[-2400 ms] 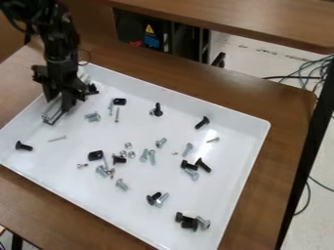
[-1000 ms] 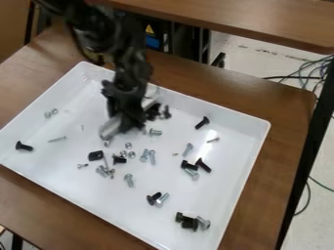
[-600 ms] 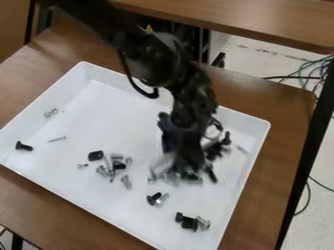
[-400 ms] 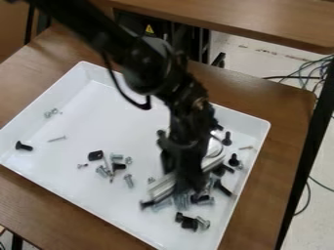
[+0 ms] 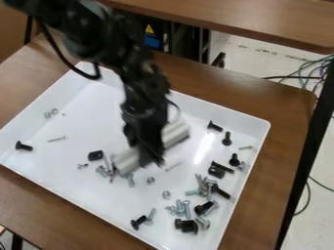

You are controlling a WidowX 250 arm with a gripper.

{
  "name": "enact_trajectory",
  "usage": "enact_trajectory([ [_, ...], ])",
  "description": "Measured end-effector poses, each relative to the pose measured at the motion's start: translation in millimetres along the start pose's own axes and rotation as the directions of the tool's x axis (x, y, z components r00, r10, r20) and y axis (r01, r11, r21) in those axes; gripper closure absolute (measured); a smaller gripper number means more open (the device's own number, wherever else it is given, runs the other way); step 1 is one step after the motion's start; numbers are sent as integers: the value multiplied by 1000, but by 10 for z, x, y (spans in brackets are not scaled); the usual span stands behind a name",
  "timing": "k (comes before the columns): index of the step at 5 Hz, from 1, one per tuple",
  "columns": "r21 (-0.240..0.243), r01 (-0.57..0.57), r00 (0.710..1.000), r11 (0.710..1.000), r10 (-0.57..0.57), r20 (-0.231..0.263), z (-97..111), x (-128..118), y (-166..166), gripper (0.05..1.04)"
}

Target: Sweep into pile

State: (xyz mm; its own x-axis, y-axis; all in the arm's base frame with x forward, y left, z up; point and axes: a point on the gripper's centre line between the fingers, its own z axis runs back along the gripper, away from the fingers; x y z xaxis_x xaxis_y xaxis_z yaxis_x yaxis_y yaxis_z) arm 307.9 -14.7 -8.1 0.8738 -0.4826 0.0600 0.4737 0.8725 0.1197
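One black gripper (image 5: pixel 153 157) hangs over the middle of the white tray (image 5: pixel 265 122), closed on a pale bar (image 5: pixel 175 133) that slants from lower left to upper right, with a broad strip of tray floor between it and the left wall. At the bar's lower-left end is a small cluster of screws (image 5: pixel 102 171), perhaps half a dozen, though blur makes the count unsure. Just left of that cluster are one black block (image 5: pixel 96 155) and one tiny screw (image 5: pixel 82 166). Two loose nuts (image 5: pixel 151 180) lie between the bar and the loose main pile (image 5: pixel 196 205), a mix of black and silver hardware near the tray's lower-right wall. Up along the right side come three black screws (image 5: pixel 226 138) and one slim pale screw (image 5: pixel 246 147). Well off to the left are one black bolt (image 5: pixel 23 146), one thin silver screw (image 5: pixel 57 138) and two small nuts (image 5: pixel 51 113). The brown table (image 5: pixel 293 132) runs out past the tray's right corner to its own edge. Beyond its far edge are one yellow warning label (image 5: pixel 150 30) and one blue label (image 5: pixel 153 42).
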Motion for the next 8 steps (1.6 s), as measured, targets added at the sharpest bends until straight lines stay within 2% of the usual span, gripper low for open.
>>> enact_trajectory([
  [1, 42, 103, 994, 994, -105, 33, 162, 86, 534, 729],
  [2, 39, 310, 951, 950, -309, -20, 34, 61, 958, 729],
  [3, 29, 440, 898, 897, -440, -31, -96, 0, 1415, 730],
  [4, -26, 499, 867, 866, -498, 17, -262, -1, 1612, 729],
  [5, -63, 508, 861, 859, -509, 2, -412, -69, 1618, 729],
  [6, -78, 491, 870, 868, -492, -1, -478, -173, 1676, 729],
  [7, -71, 477, 877, 876, -480, -28, -500, -307, 1787, 729],
  [8, -64, 437, 897, 897, -440, -48, -517, -415, 1892, 729],
])
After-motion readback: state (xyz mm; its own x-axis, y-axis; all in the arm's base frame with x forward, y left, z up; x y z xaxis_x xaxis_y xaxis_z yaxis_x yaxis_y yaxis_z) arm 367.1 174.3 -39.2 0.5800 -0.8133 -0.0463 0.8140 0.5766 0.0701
